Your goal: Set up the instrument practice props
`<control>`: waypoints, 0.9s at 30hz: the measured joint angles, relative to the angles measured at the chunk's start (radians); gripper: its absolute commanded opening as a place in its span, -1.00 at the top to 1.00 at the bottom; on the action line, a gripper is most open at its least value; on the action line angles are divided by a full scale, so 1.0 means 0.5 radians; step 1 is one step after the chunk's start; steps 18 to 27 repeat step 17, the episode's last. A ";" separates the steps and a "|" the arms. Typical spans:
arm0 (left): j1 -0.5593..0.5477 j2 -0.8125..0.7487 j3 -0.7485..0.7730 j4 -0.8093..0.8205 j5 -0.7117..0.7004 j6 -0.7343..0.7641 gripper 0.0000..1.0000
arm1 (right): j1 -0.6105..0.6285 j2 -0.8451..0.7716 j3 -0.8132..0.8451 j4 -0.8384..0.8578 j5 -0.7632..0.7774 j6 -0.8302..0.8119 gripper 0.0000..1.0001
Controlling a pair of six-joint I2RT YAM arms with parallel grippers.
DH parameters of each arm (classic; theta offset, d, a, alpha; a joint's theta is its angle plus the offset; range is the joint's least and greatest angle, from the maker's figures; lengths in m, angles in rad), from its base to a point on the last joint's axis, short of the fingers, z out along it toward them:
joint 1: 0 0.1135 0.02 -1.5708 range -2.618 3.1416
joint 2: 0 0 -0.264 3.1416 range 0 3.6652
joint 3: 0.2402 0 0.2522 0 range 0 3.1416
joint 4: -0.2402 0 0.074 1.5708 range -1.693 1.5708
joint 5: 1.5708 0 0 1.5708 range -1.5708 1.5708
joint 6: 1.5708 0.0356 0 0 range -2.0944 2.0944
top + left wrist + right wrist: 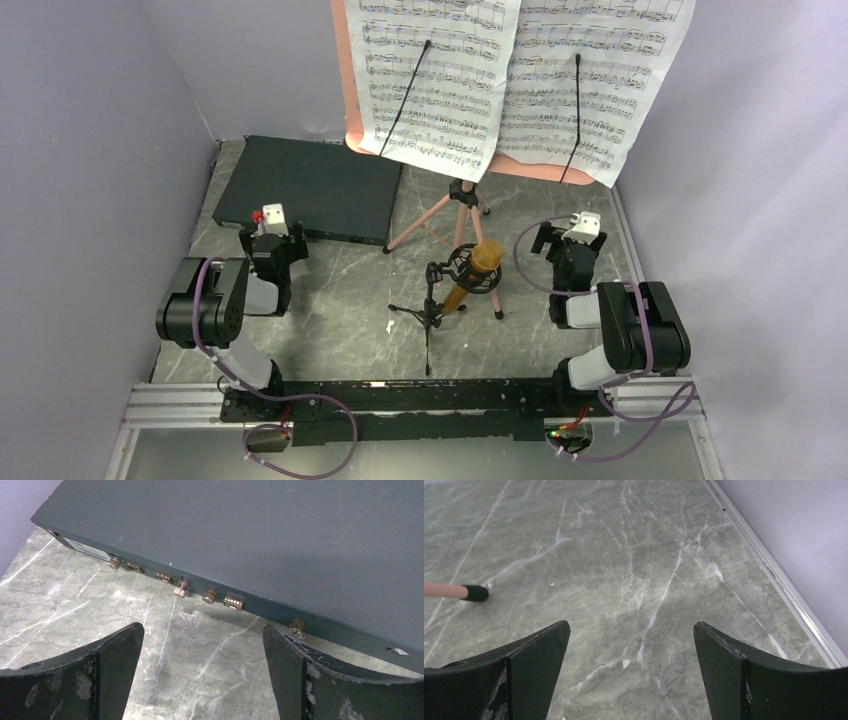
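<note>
Grey marbled tabletop (340, 300), lilac walls. Pink music stand (462, 200) at the back middle with both sheet-music pages (440, 80) clipped on: probably light and tippy, so best taken low on the stem. Gold microphone (478, 268) apparently seated in the black mic stand (430, 312) just in front. Left gripper (202, 635) and right gripper (631, 630) spread wide, pinching nothing.

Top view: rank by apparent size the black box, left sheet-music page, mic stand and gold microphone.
1. left sheet-music page, though it is cropped and raised nearer the camera, so its lead over the box is unsure
2. black box
3. mic stand
4. gold microphone
</note>
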 measured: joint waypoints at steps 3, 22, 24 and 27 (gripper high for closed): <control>0.000 0.001 0.000 -0.002 0.000 -0.001 -0.88 | 0.000 0.001 0.001 -0.046 -0.025 -0.008 -0.99; 0.000 0.001 0.000 -0.005 0.000 -0.002 -0.88 | 0.000 0.005 0.001 -0.069 -0.060 -0.016 -0.99; 0.000 0.001 0.000 -0.005 0.000 -0.002 -0.88 | 0.000 0.005 0.001 -0.069 -0.060 -0.016 -0.99; 0.000 0.001 0.000 -0.005 0.000 -0.002 -0.88 | 0.000 0.005 0.001 -0.069 -0.060 -0.016 -0.99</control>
